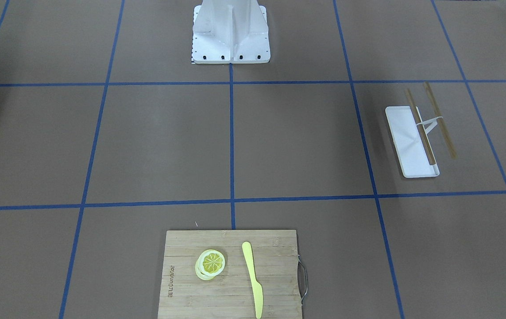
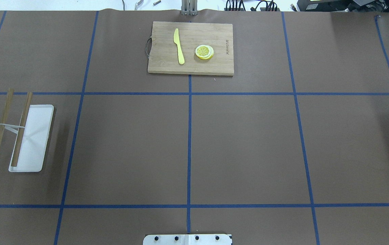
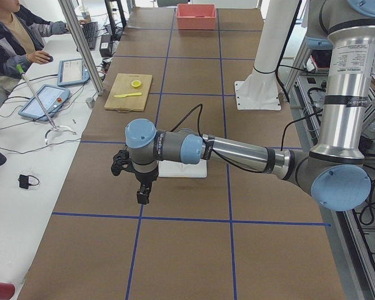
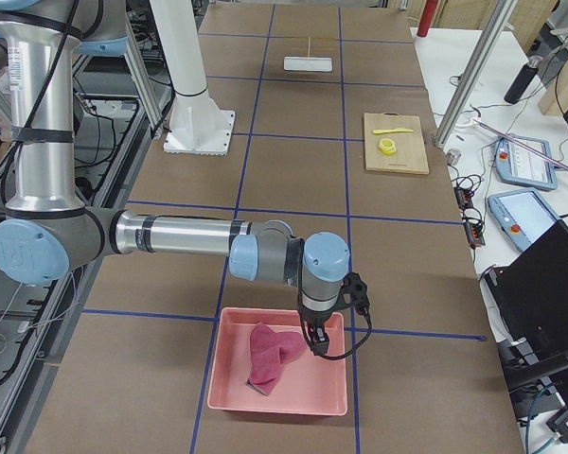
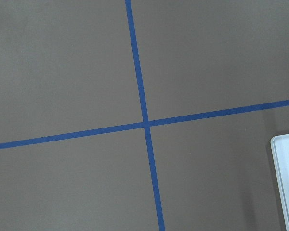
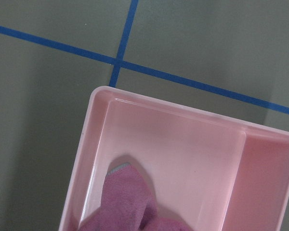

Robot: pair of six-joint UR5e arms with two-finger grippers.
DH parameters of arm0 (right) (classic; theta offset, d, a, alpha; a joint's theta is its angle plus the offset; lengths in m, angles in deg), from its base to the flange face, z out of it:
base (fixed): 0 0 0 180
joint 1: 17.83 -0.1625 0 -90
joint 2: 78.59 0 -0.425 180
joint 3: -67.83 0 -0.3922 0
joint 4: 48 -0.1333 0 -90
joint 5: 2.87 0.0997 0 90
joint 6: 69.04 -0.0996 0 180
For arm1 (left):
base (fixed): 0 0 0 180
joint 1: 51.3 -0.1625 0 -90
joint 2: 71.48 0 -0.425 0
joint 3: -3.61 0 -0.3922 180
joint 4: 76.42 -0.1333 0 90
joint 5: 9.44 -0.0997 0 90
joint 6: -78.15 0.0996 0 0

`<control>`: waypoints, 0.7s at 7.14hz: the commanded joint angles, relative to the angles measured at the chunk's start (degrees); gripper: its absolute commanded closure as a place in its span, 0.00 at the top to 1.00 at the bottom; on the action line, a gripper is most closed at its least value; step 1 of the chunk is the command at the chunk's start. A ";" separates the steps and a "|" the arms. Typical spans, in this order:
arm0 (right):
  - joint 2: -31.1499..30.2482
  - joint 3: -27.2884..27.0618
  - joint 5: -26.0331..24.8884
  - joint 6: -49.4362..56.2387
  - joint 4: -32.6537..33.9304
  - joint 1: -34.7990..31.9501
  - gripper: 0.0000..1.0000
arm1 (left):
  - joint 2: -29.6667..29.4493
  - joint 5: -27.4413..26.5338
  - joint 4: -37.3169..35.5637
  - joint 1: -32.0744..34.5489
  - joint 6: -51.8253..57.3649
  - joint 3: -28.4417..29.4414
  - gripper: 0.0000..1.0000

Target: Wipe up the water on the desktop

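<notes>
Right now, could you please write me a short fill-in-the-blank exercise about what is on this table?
1. The cloth lies in a ___ bin.
2. On the cutting board, a lemon slice lies beside a yellow ___.
3. The right end effector hangs over the bin; the white tray lies on the robot's ___ side.
Missing words: pink, knife, left.

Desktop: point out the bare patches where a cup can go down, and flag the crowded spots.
The desktop is bare across both middle rectangles, between the cutting board and the robot base. Crowded: the white tray with wooden sticks at the robot's left, and the pink bin at its right.
</notes>
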 commanded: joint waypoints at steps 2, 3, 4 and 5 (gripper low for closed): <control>0.00 -0.49 0.23 0.00 -0.07 -0.09 1.00 | 0.07 0.03 4.09 -0.09 0.10 0.25 0.98; 0.00 -0.84 0.23 0.00 -0.07 -0.09 1.00 | 0.25 -0.05 10.47 -0.09 -0.08 1.12 0.98; 0.00 -1.10 0.23 0.00 -0.07 -0.09 1.00 | 0.25 0.12 11.84 -0.09 -0.08 2.53 0.98; 0.08 -1.10 0.23 0.00 -0.15 -0.09 1.00 | 0.25 0.82 11.77 -0.09 -0.08 3.58 0.98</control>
